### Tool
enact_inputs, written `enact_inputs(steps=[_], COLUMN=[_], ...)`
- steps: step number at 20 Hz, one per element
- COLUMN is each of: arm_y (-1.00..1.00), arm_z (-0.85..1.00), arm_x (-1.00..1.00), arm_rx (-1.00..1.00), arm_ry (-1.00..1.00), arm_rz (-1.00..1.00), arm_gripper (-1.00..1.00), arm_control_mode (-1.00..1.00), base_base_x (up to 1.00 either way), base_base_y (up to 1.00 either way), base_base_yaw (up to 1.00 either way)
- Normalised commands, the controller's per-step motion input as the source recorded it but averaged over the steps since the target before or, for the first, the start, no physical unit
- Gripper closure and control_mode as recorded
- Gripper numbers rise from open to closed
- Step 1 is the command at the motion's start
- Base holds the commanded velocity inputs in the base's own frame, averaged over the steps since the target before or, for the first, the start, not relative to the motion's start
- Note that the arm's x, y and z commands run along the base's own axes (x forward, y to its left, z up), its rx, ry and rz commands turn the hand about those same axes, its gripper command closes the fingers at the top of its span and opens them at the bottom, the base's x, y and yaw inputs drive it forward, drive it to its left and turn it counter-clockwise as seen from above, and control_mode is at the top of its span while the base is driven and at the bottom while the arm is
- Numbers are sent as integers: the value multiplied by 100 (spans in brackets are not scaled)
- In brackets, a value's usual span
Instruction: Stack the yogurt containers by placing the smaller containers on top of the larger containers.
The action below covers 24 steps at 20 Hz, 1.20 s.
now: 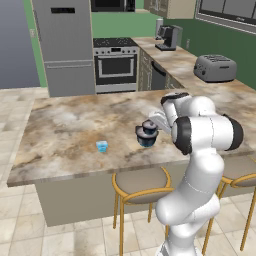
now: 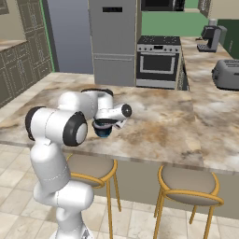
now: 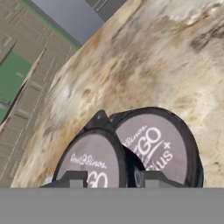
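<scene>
The gripper (image 3: 108,179) is clamping the smaller dark-blue tub (image 3: 94,162) above the wide tub (image 3: 159,146); I judge centring it before lowering is mattering most.

The whole kitchen is lit evenly and rather flatly, with no visible lamp or window beam. The marble counter (image 1: 65,130) shows no glare, only its own mottling. Beneath its front edge the stool seats (image 1: 140,182) sit in soft shade. Edges look slightly jagged and coarse, not blurred. In the hand view, lettering on the larger tub's grey lid (image 3: 153,146) reads soft and pixelated, the counter around it smeared.
</scene>
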Motion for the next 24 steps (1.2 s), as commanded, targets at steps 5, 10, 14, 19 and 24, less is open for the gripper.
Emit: enact_inputs(steps=[5, 10, 14, 19, 24], arm_y=[0, 0, 0, 0, 0], arm_z=[-12, -8, -7, -9, -16], arm_x=[14, 16, 15, 11, 12], arm_rx=[0, 0, 0, 0, 0], arm_ry=[0, 0, 0, 0, 0], arm_rz=[0, 0, 0, 0, 0], arm_gripper=[100, 100, 100, 100, 100], arm_control_mode=[-100, -100, -100, -100, -100], base_base_x=[0, 0, 0, 0, 0], base_base_y=[0, 0, 0, 0, 0], base_base_yaw=[0, 0, 0, 0, 0])
